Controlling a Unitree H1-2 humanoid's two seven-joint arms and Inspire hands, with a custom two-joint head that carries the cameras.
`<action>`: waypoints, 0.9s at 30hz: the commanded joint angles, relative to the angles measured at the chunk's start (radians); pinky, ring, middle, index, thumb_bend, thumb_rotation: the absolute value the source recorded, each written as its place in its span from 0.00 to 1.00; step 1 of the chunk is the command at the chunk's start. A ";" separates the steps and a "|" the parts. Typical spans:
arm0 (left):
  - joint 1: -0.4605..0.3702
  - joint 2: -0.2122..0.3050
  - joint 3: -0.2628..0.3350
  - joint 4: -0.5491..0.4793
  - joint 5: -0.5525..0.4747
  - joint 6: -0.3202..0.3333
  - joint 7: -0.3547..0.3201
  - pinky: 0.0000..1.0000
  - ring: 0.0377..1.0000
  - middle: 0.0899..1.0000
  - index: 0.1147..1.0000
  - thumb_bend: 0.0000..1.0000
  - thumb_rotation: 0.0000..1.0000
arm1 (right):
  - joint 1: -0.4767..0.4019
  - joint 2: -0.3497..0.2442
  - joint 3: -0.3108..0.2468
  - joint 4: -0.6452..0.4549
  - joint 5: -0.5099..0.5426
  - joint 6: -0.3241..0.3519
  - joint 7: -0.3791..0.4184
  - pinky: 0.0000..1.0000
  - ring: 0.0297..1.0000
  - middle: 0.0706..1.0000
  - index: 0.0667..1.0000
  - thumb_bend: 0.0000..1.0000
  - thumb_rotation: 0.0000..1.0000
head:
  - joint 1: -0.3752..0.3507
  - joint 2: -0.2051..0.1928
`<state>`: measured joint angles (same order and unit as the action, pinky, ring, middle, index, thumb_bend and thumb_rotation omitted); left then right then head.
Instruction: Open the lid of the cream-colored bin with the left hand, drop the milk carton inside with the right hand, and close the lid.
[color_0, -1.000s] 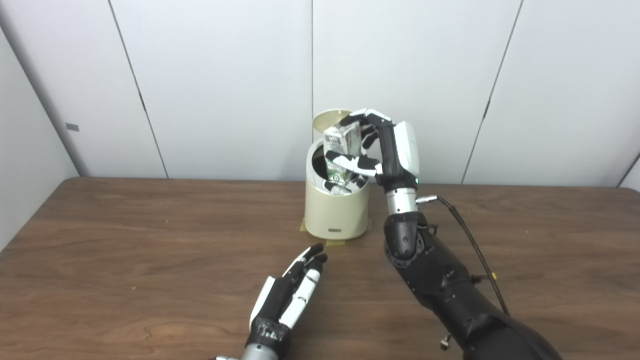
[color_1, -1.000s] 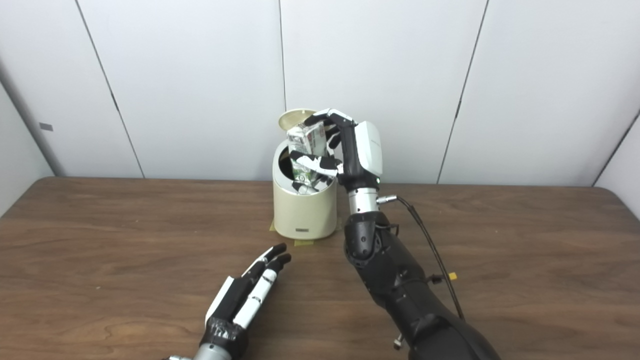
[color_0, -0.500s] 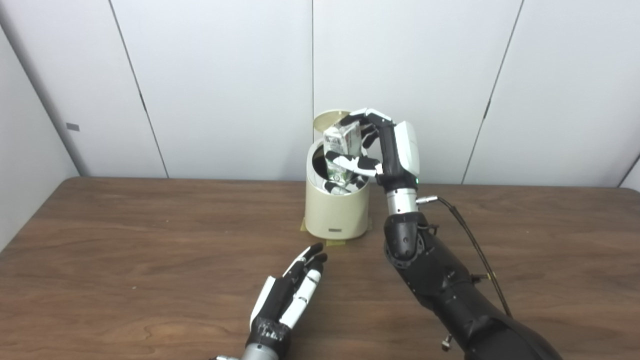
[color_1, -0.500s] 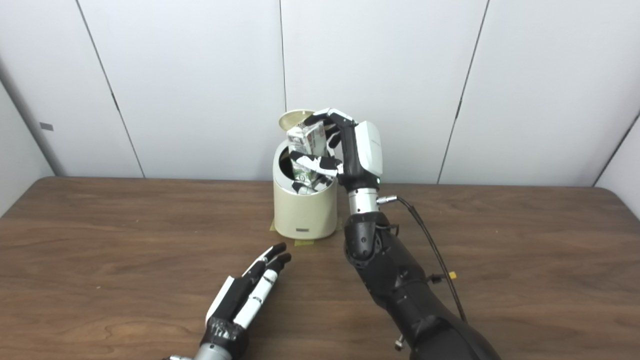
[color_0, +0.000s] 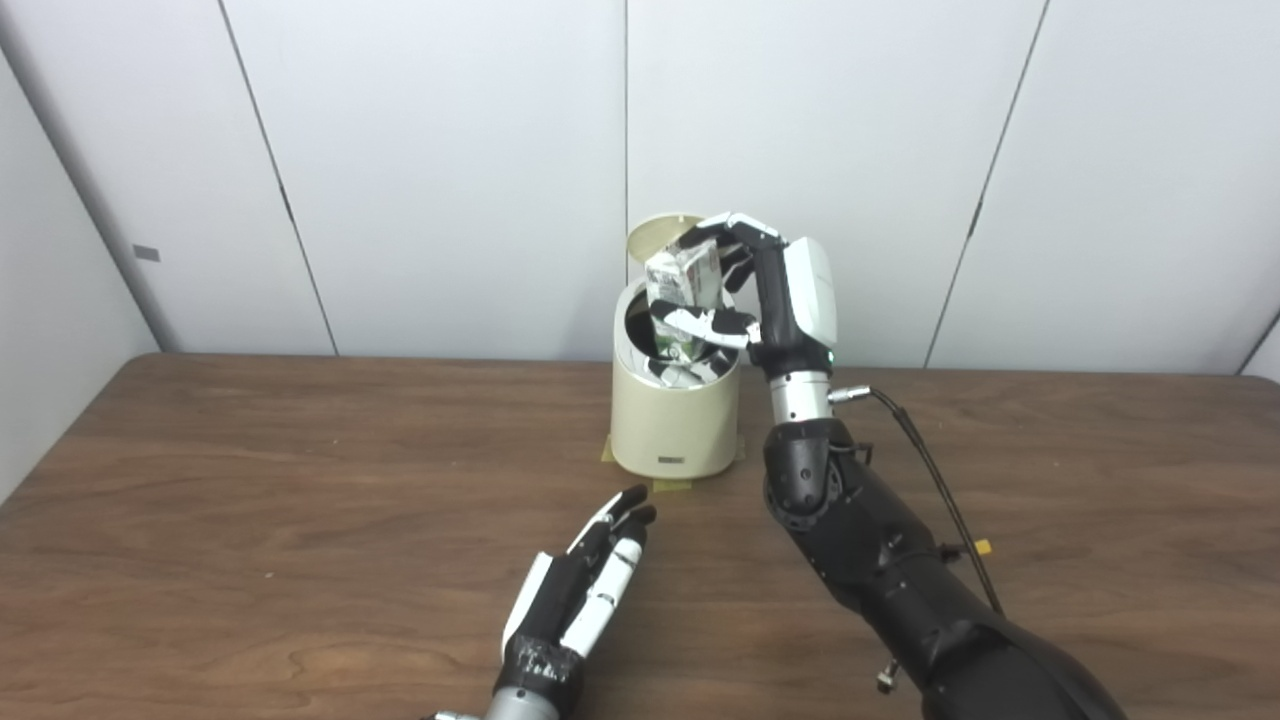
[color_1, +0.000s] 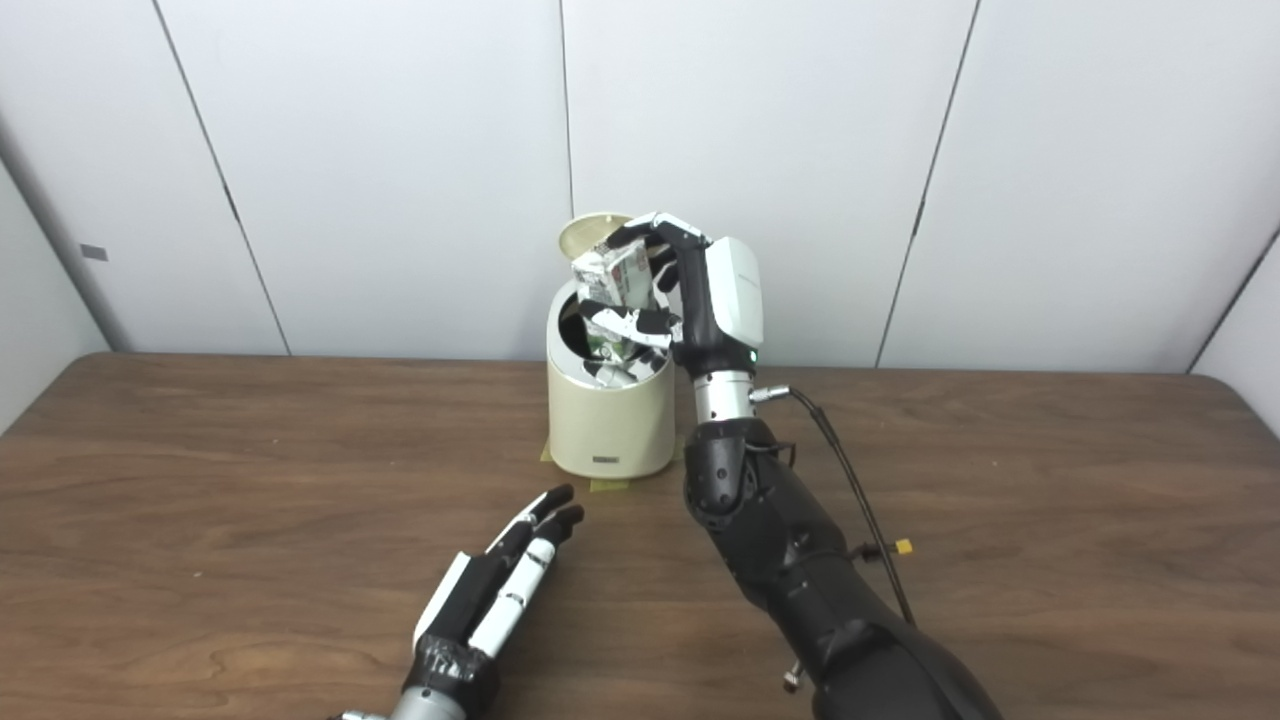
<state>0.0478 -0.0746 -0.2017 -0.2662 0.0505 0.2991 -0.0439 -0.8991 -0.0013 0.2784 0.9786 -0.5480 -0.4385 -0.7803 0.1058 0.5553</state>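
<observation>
Milk carton (color_0: 683, 283), white with green print, crumpled, in right hand (color_0: 770, 300)

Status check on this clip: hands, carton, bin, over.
Left hand open, above table. Right hand shut on milk carton, over the open bin. Lid up; nothing blocking.

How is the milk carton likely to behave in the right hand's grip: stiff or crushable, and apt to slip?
The milk carton looks creased, so it is probably empty, light and easily crushed. The right hand holds it between thumb and fingers, tilted over the open cream bin; its glossy printed faces may slide a little. Released, it should drop in.
</observation>
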 joint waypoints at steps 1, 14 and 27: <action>-0.013 -0.015 -0.008 0.002 0.001 -0.006 -0.003 1.00 0.96 0.90 0.92 0.37 0.74 | -0.071 -0.002 -0.007 -0.001 -0.006 -0.010 -0.015 0.30 0.38 0.48 0.48 0.49 0.00 | 0.001 0.001; -0.014 -0.011 -0.007 0.008 0.000 -0.017 -0.006 1.00 0.95 0.90 0.92 0.34 0.76 | -0.086 0.003 -0.014 -0.014 0.004 -0.021 -0.012 0.30 0.39 0.48 0.48 0.49 0.00 | -0.001 0.005; -0.017 -0.017 -0.005 0.002 0.002 -0.008 -0.001 1.00 0.96 0.90 0.92 0.35 0.73 | -0.064 -0.018 0.035 -0.049 -0.098 0.160 -0.015 0.34 0.51 0.62 0.46 0.52 0.11 | -0.001 0.009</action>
<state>0.0478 -0.0778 -0.2014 -0.2607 0.0510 0.2924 -0.0423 -0.9076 -0.0072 0.3172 0.9763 -0.6300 -0.3073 -0.7817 0.1043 0.5630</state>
